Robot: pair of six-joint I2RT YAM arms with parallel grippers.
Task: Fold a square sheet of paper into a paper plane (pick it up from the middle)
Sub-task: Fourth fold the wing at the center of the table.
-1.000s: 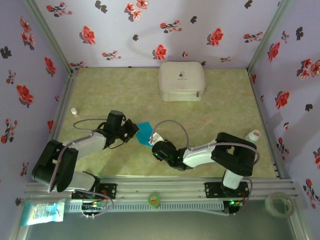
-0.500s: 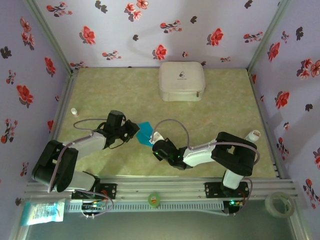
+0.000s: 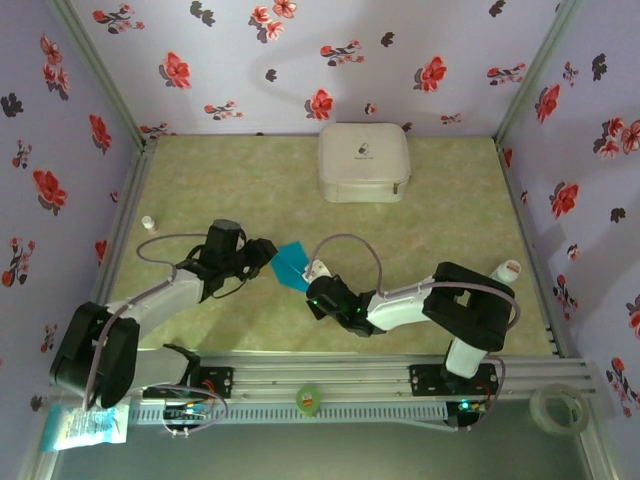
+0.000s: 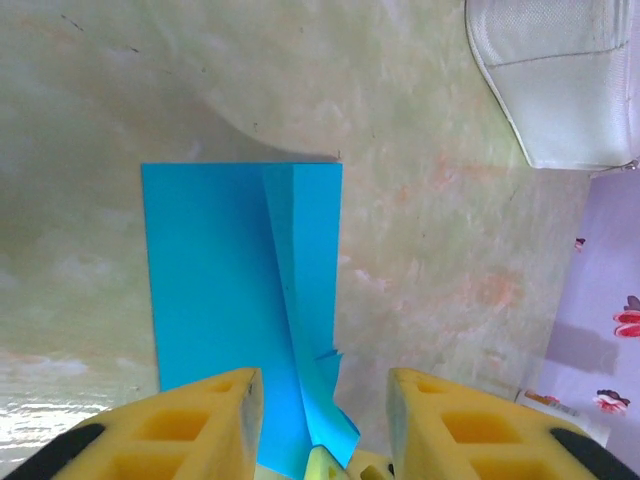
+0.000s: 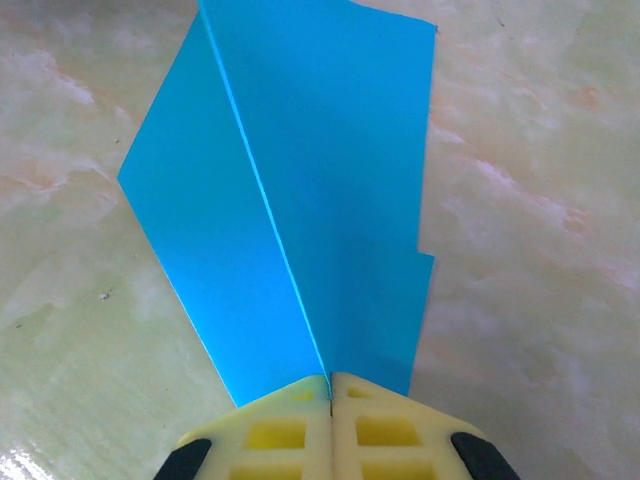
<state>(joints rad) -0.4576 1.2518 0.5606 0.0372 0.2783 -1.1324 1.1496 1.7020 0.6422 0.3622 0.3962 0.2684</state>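
Green table [image 3: 220, 180], paper plane [image 3: 290, 263] tip between right jaws

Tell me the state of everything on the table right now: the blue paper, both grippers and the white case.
paper plane: partly folded, with a sharp crease along its length, pinched at one end
right gripper: shut on the paper plane
left gripper: open, fingers apart on either side of the paper plane, not gripping it
white case: closed, lying flat at the far side of the table
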